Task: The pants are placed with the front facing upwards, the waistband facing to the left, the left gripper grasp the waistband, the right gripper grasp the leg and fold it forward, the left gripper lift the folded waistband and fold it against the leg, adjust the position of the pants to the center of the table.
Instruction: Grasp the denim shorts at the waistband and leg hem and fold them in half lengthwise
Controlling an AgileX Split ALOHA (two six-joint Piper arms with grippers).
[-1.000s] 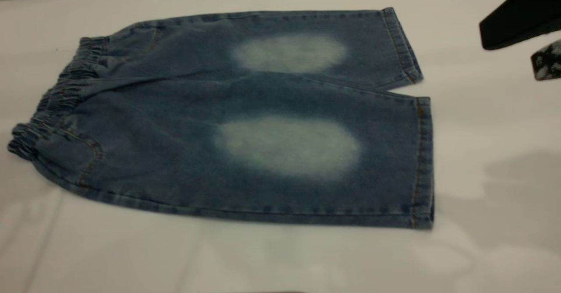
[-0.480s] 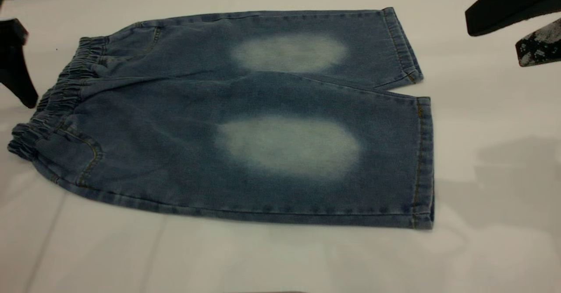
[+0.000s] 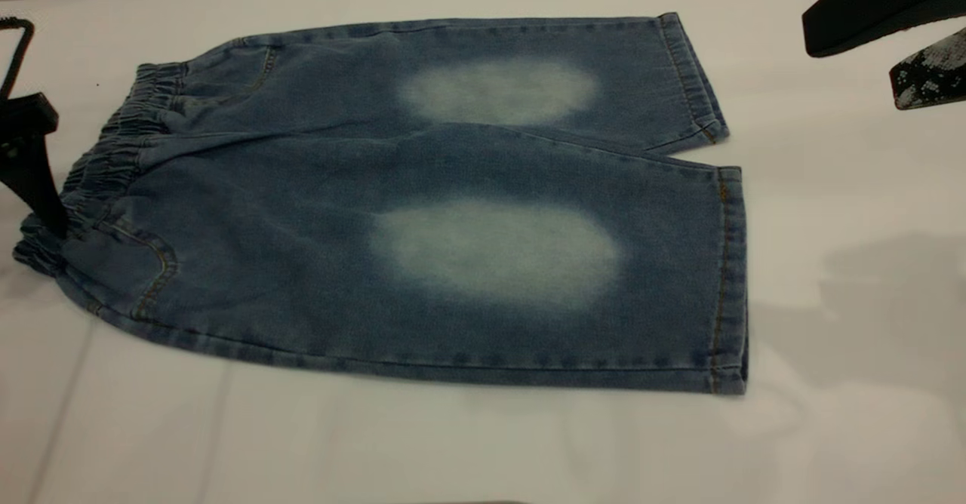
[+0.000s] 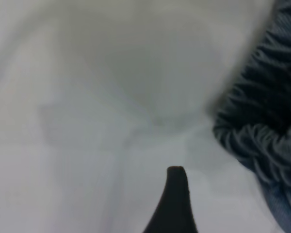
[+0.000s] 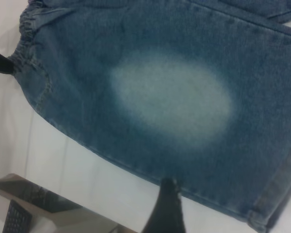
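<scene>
At the far left of the exterior view, the left gripper (image 3: 34, 179) hangs low at the table's (image 3: 483, 444) left edge, one black finger tip (image 3: 53, 221) touching or just beside the waistband (image 3: 98, 172) near its front corner; only that one finger shows clearly, so whether its fingers are apart or together cannot be told. Its thin wire loop (image 3: 16, 47) rises above it. In the left wrist view a single dark finger (image 4: 173, 204) points at bare tabletop, with the gathered waistband (image 4: 262, 126) just beside it. The pants (image 3: 423, 202) lie flat, front up, waistband to the left and both hems to the right, the near leg (image 3: 528, 262) toward the camera and overlapping the far one. Bare table runs along the near side of the pants and to the right of the hems. At the upper right the right gripper (image 3: 883, 44) hovers above the table, well apart from the hems, its fingers spread with a clear gap between the plain black one and the speckled pad (image 3: 928, 78).
</scene>
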